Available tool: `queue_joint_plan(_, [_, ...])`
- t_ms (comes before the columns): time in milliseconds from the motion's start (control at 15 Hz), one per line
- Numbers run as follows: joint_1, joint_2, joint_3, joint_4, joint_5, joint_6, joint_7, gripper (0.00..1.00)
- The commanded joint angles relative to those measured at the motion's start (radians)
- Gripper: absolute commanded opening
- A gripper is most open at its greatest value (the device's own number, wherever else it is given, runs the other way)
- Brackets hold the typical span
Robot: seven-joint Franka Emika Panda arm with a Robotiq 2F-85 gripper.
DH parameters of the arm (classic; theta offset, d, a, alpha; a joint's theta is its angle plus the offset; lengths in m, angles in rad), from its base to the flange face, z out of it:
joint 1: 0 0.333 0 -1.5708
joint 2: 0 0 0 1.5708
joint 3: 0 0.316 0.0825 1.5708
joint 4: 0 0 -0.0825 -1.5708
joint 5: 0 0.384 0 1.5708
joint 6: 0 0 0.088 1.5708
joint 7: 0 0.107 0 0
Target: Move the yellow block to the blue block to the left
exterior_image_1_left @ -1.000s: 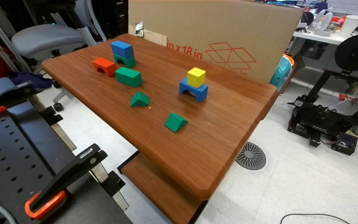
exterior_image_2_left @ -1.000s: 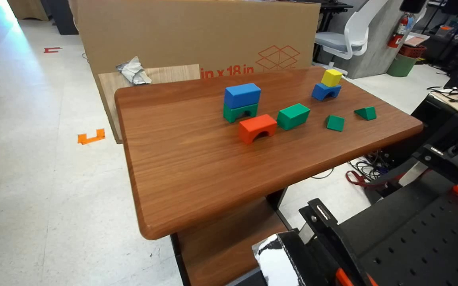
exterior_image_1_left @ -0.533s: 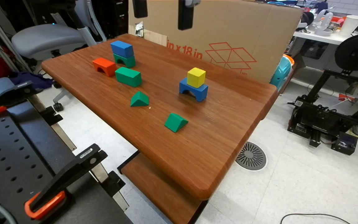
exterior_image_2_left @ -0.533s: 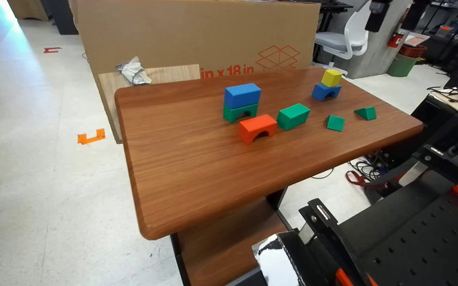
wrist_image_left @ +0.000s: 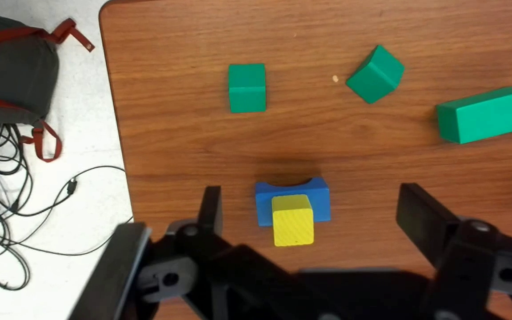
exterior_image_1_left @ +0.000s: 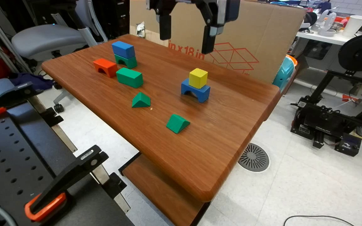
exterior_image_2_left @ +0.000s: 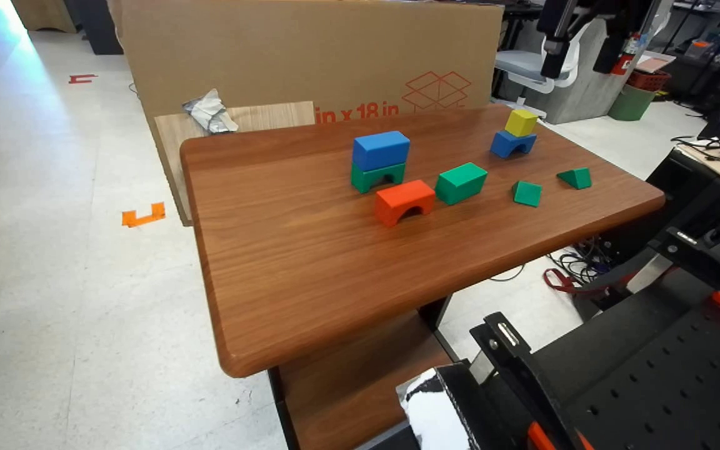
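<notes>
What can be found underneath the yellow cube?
Directly under the yellow cube is a blue arch block, standing on the wood-grain tabletop. The arch's top surface beneath the cube is covered.

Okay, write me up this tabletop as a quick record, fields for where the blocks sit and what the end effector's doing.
Yellow block: on top of the blue arch
Blue block: on top of the green arch, in a separate stack
Orange-red arch: on the table
Green rectangular block: on the table, close to that orange-red piece
Green wedges: two, on the table, apart from each other
End effector: open, empty, above the blocks
Move to blue: not yet done
</notes>
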Motion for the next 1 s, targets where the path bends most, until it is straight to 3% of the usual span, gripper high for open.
queue_joint_plan(0, [-0.006,0.053,0.013,0.057,-0.002,-0.011,-0.019,1.0])
queue_joint_plan(933, [0.007,0.215,0.021,0.179,-0.023,-0.012,0.002,1.0])
